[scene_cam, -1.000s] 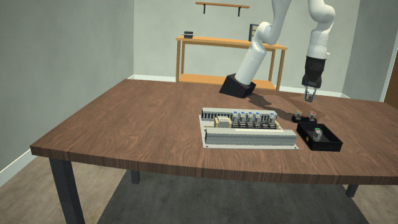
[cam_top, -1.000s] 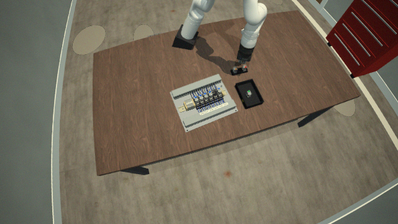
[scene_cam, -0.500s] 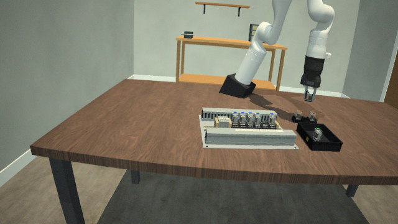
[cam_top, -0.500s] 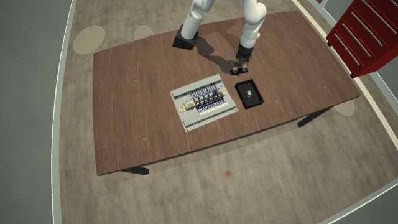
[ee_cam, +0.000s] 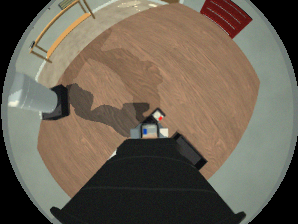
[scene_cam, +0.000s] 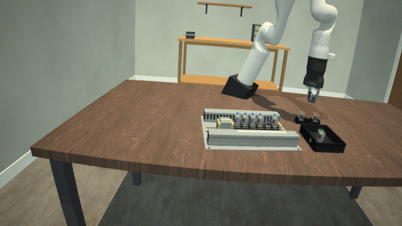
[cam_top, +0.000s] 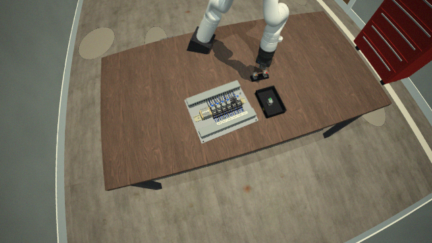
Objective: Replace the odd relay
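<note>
My gripper (scene_cam: 312, 98) hangs above the small black spare stand (scene_cam: 308, 119) at the back right and is shut on a relay (scene_cam: 312, 99), held clear of the stand. In the wrist view a bit of blue (ee_cam: 137, 133) shows at the fingers. Two relays remain on the stand, one with a red button (scene_cam: 316, 116). The black tray (scene_cam: 322, 138) holds a relay with a green button (scene_cam: 320, 135). The panel (scene_cam: 249, 129) carries a row of relays with blue buttons (scene_cam: 252, 118), with one gap near its right end (scene_cam: 267, 120).
The arm's black base (scene_cam: 239, 89) stands behind the panel. A red tool cabinet (cam_top: 398, 37) stands off the table's far right corner. A wooden shelf unit (scene_cam: 232, 59) is by the back wall.
</note>
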### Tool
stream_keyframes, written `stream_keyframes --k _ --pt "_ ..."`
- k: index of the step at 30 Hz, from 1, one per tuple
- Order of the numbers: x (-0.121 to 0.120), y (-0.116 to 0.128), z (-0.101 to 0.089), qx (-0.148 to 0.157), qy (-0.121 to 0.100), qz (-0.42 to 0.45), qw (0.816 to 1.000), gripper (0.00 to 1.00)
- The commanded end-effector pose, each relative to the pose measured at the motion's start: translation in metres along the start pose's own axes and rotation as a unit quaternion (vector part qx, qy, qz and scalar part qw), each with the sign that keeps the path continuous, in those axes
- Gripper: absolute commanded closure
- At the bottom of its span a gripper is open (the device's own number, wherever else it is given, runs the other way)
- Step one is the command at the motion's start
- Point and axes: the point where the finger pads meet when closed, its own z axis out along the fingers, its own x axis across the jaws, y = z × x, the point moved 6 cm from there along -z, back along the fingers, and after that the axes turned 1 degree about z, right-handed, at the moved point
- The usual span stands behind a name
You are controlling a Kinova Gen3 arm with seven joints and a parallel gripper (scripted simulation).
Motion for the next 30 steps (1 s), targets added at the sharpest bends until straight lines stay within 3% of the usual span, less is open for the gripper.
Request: stream_keyframes --k 1,30 --pt "-0.0002 0.0002 -0.0002 -0.001 0.000 0.015 1.000 1.00" --pt "-0.0002 0.0000 -0.0001 -0.001 0.000 0.213 0.977 1.00"
